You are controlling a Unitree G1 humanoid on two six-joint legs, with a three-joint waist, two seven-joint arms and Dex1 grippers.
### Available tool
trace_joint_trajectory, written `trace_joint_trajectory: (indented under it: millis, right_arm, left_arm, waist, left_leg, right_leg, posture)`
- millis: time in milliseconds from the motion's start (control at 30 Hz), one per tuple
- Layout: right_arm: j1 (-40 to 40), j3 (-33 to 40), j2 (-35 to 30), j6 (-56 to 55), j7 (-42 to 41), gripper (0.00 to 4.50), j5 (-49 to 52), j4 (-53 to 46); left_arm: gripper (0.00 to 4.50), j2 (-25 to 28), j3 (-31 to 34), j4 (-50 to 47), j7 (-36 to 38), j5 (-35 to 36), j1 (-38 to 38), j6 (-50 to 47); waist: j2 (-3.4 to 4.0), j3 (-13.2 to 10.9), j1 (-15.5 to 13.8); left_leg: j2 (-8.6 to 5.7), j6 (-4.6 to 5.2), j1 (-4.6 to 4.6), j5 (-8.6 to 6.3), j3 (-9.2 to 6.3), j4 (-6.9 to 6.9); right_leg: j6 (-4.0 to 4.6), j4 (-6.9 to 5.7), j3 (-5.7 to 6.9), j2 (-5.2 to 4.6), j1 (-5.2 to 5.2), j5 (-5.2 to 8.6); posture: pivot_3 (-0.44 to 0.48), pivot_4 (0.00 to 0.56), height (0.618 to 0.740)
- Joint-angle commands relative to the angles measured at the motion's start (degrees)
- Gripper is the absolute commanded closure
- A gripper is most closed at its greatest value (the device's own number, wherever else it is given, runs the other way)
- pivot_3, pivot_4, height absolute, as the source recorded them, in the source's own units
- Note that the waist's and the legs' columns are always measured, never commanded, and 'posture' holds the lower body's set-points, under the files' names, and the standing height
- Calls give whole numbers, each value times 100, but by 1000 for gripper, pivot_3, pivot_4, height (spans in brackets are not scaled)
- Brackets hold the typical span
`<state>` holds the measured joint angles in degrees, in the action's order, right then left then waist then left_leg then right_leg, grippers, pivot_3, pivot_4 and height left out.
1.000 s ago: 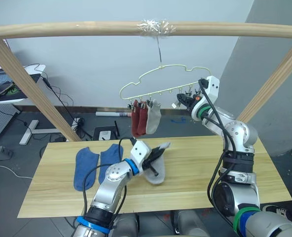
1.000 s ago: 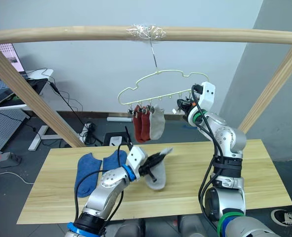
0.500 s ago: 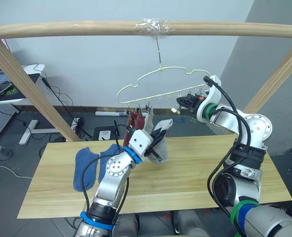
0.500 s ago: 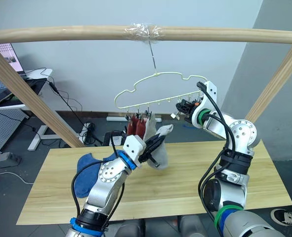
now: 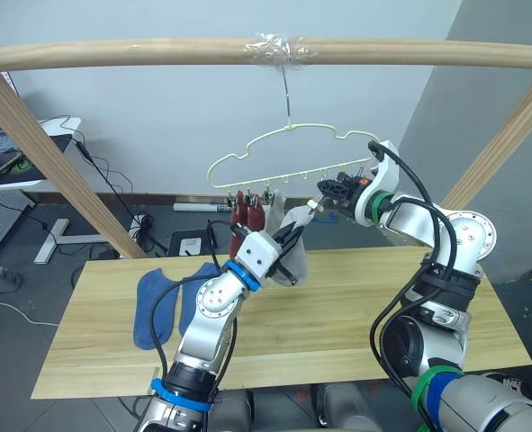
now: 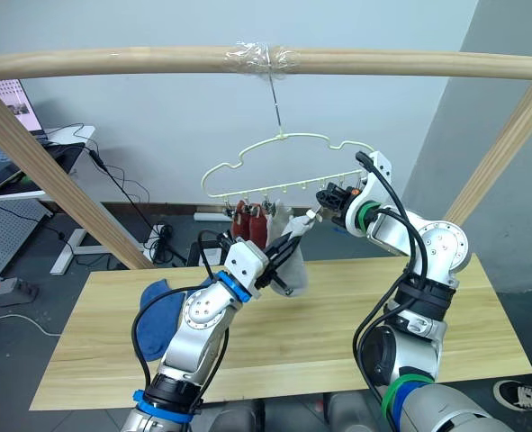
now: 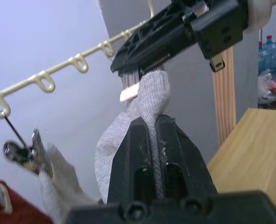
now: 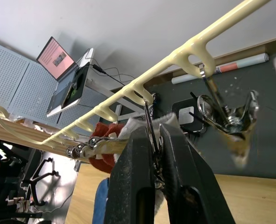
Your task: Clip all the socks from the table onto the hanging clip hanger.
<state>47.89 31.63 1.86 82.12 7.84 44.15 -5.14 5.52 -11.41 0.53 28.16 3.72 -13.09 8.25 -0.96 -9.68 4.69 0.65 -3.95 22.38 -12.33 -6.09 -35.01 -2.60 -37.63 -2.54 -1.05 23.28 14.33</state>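
My left gripper (image 5: pixel 288 241) is shut on a light grey sock (image 5: pixel 296 261) and holds it up under the pale-yellow clip hanger (image 5: pixel 275 139). The sock's top edge (image 7: pixel 152 88) touches the fingertips of my right gripper (image 5: pixel 324 191), which is shut on a metal clip (image 8: pixel 149 116) of the hanger. Two rust red socks (image 5: pixel 245 214) and another grey sock (image 5: pixel 274 200) hang from clips at the hanger's left end. Two blue socks (image 5: pixel 154 309) lie side by side on the left of the table (image 5: pixel 356 315).
The hanger hangs by its hook from a thick wooden pole (image 5: pixel 139 52) with slanted side posts (image 5: pixel 49 153). More free clips (image 8: pixel 226 119) hang to the right of the held one. Cables and a desk stand behind the table on the left.
My left gripper lifted the grey sock off the table up to the hanger. My right gripper moved left along the clip row, and the hanger swung left with it.
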Motion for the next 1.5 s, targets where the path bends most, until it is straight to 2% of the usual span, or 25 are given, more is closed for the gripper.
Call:
trace_joint_trajectory:
  millis: [33,533,633,833,933,967,1133,1167,1300,1400,1500]
  right_arm:
    - [-24,73,75,103,99,4500,69,-196]
    - [71,205,286,174,157,4500,96,-192]
    - [72,247,318,196,159,3500,112,-207]
    - [41,303,320,224,94,1225,128,-223]
    - [-66,182,86,271,-159,165,196,-381]
    - [-105,208,15,344,-231,25,260,-474]
    - [-343,506,-306,790,-625,25,793,-1060]
    - [-430,493,-400,845,-718,0,876,-1199]
    - [-1078,13,-925,714,-1160,0,996,-1907]
    - [-1737,-541,-1209,49,-1339,0,685,-2373]
    - [-2461,-1556,-1658,-1136,-1614,0,-152,-2612]
  left_arm:
    - [4475,-43,-57,-73,-52,-46,-125,206]
    - [4475,-36,-119,110,-11,-53,-291,338]
    - [4500,-36,-125,100,-5,-47,-286,332]
    - [4500,-44,-122,95,-4,-34,-325,299]
    - [4500,-80,-125,61,-17,-7,-362,235]
    - [4500,-82,-141,65,-12,-21,-376,224]
    - [4500,-132,-210,117,189,221,-337,-107]
    - [3978,-164,-203,110,272,384,-305,-305]
    - [2830,-197,-110,39,478,870,-99,-1016]
    - [1874,12,45,-223,581,1168,208,-1539]
    - [901,412,191,-681,717,1321,570,-1877]
  waist:
    - [1,1,6]
    - [7,4,17]
    - [7,4,17]
    - [7,4,25]
    - [7,4,22]
    - [7,4,20]
    - [9,2,31]
    - [9,2,35]
    - [10,2,52]
    - [11,1,96]
    - [13,0,158]
  left_leg:
    - [0,0,0,0,0,0]
    - [0,0,3,0,-1,0]
    - [0,0,3,0,-1,0]
    - [0,0,9,0,-1,0]
    - [0,0,10,0,-2,0]
    - [0,0,11,0,-2,0]
    - [-1,0,21,0,-2,0]
    - [0,1,21,-1,-2,0]
    - [0,1,22,-1,-4,1]
    - [0,2,22,-1,-2,1]
    - [2,2,21,-1,-2,2]
  right_leg:
    - [0,0,0,0,0,0]
    - [0,0,1,0,2,0]
    - [0,0,1,0,2,0]
    - [0,0,1,1,8,0]
    - [0,0,1,1,9,0]
    - [0,1,2,1,9,0]
    - [0,6,2,1,14,0]
    - [0,5,3,1,15,0]
    - [-5,5,4,1,16,4]
    - [-6,6,1,1,19,5]
    - [-6,4,1,2,23,6]
  posture:
    - [-91,117,740]
    - [-88,123,740]
    - [-87,124,740]
    - [-89,129,740]
    - [-87,131,740]
    - [-88,131,740]
    - [-104,134,740]
    - [-106,134,740]
    - [-116,137,740]
    - [-116,141,740]
    - [-112,141,740]
